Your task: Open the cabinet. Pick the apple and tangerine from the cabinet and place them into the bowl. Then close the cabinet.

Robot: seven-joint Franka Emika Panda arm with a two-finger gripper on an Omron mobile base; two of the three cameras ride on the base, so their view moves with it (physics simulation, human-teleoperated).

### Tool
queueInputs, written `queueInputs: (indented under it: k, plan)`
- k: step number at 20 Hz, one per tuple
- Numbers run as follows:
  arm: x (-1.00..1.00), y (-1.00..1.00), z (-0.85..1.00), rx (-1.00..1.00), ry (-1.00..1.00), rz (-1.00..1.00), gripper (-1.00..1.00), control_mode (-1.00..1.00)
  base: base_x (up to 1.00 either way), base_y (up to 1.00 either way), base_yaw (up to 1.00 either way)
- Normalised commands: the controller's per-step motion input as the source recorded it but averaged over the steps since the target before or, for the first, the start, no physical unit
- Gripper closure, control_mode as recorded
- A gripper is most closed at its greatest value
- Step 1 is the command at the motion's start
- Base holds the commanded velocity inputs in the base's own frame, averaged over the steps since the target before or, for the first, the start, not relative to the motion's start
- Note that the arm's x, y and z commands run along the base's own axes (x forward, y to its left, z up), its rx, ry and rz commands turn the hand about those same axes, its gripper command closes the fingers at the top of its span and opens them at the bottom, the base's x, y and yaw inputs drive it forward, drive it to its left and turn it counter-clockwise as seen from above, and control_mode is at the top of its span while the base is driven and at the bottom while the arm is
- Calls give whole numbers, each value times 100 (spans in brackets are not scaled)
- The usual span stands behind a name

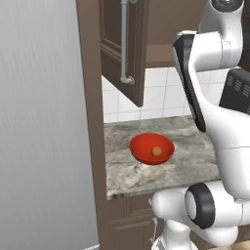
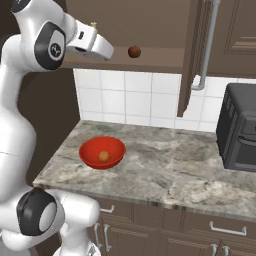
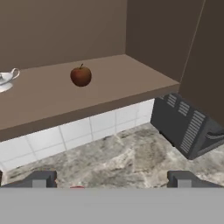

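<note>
While the cabinet (image 2: 197, 55) stands with its doors swung open, the apple (image 3: 81, 75) sits alone on the bare lower shelf (image 3: 65, 94), a white dish (image 3: 6, 79) off to one side. Below, the tangerine (image 2: 104, 156) lies inside the red bowl (image 2: 90, 155) on the marble table (image 2: 165, 170), well apart from a black toaster oven (image 2: 240, 130). Raised before the shelf, the gripper (image 3: 113, 179) has its fingers (image 3: 40, 179) spread wide, pinching nothing.

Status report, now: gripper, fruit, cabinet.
Gripper open, empty, facing the cabinet shelf. Tangerine in the bowl; apple on the shelf. Doors open, nothing between gripper and apple.
</note>
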Motion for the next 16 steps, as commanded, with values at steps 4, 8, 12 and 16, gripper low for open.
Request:
queueInputs:
  k: [4,8,12,16]
  plan:
    - [43,-16,0,0,-14,0,-100,-100,0,0,0]
    - [45,-17,-1,0,-5,0,-100,-100,0,0,0]
    - [41,-20,-1,1,0,1,-100,-100,0,0,0]
    - [32,-15,0,7,0,4,-100,-100,0,0,0]
